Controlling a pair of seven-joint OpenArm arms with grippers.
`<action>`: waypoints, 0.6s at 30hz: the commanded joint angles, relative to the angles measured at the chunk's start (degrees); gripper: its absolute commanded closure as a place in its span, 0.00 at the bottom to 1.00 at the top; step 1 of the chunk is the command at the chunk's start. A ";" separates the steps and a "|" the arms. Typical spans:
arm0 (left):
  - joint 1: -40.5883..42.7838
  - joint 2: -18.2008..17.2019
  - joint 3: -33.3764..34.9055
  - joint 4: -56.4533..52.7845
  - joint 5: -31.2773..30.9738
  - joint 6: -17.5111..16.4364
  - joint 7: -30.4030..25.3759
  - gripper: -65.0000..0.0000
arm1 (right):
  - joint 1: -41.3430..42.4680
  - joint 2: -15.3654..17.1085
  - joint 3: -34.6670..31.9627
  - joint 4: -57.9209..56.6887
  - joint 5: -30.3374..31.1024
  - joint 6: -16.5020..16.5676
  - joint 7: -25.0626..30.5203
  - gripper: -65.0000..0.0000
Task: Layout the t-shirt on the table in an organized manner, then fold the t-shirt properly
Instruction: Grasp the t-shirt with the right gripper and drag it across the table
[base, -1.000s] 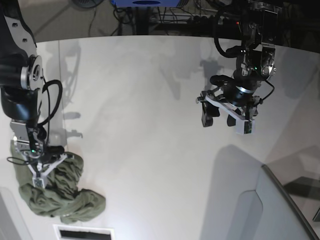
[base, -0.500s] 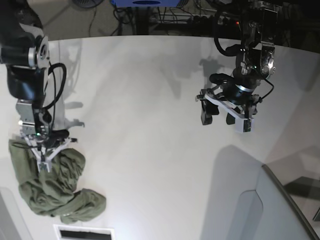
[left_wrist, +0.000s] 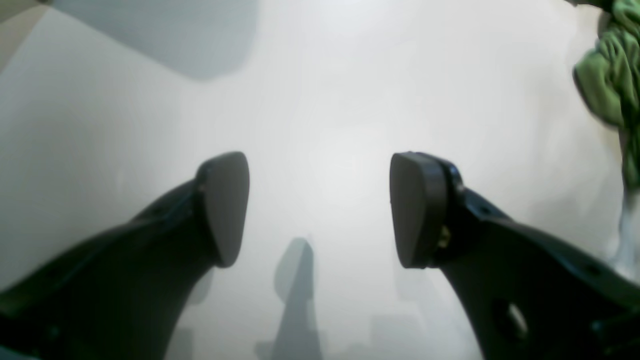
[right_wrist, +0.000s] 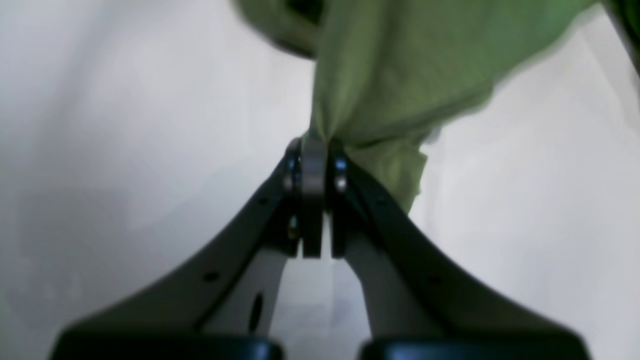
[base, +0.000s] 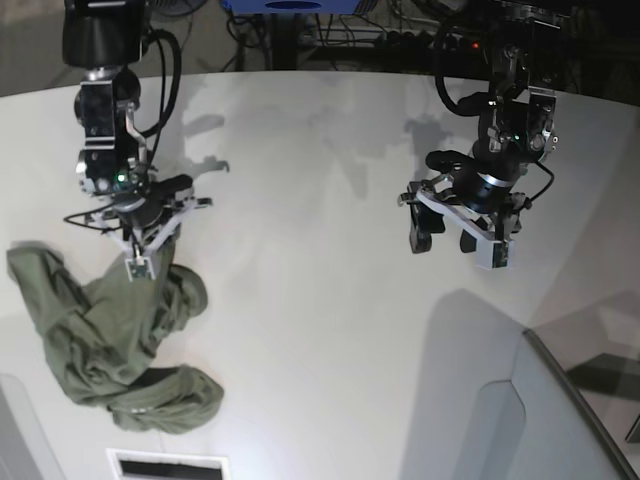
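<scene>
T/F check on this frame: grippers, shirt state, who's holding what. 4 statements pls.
1. The right gripper is shut on the t-shirt. True.
2. The left gripper also holds cloth. False: its jaws stand open and empty above the table.
3. The t-shirt lies flat and spread out. False: it is bunched, one part lifted.
4. The left gripper hangs well apart from the t-shirt, on the other side of the table. True.

- My right gripper (base: 139, 266), pinched shut on the t-shirt (base: 110, 340), has climbed from the table's (base: 300, 200) near left corner toward its far side.
- The cloth has stretched from a tight heap into a longer drape, trailing below the jaws.
- The right arm now stands upright.
</scene>
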 joint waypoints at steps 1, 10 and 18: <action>-0.55 -0.89 -0.04 0.78 -0.38 -0.23 -1.19 0.34 | -1.06 0.06 -1.91 3.86 0.32 0.16 0.14 1.00; -0.55 -0.89 -0.04 -1.07 -0.38 -0.23 -1.19 0.34 | -16.45 -0.03 -18.97 19.59 0.32 -0.37 -1.62 1.00; -1.78 -2.13 11.83 -1.33 -0.38 -0.32 -1.54 0.35 | -16.97 -0.03 -20.73 29.00 0.41 -0.37 -14.28 0.88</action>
